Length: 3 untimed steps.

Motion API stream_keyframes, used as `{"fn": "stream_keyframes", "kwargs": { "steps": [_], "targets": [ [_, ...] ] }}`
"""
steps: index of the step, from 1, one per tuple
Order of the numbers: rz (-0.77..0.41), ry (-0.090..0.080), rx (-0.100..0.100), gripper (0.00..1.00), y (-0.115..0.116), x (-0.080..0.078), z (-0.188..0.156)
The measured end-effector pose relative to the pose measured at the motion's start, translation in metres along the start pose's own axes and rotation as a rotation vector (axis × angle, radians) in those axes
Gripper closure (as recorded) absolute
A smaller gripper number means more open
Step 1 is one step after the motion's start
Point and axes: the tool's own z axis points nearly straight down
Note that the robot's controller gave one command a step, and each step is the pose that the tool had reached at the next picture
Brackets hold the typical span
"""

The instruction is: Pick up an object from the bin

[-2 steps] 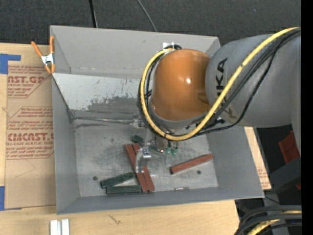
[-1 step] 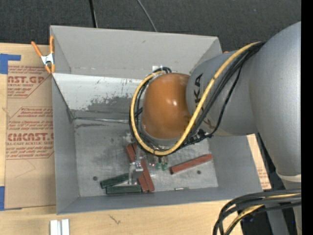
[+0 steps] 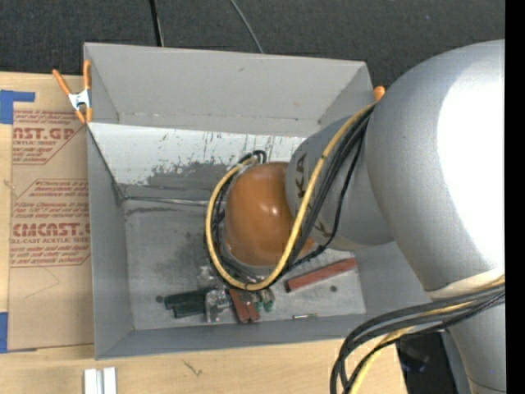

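In the grey bin (image 3: 107, 220), near its front wall, my jaws hang low over a small brown thing (image 3: 244, 309) beside a dark thing (image 3: 184, 303), close enough to grab, but I cannot tell how open they are.

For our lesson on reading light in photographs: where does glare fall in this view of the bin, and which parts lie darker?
Camera view: a soft highlight sits on the orange cover; the silver arm is brightest, near washed out; the bin's back wall has a whitish glare low down, its left wall darker; the floor beside the cover is dim, shadow or scuffing, hard to say.
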Motion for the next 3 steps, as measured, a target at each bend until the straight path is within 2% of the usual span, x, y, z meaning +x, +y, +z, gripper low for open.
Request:
{"fn": "stream_keyframes", "kwargs": {
  "steps": [1, 2, 3],
  "targets": [
    [0.0, 0.0, 0.0, 1.0, 0.0, 0.0, 0.0],
    [0.007, -0.005, 0.001, 1.0, -0.024, -0.023, -0.049],
    [-0.002, 0.002, 0.002, 1.0, -0.019, -0.019, -0.073]
  ]
}}
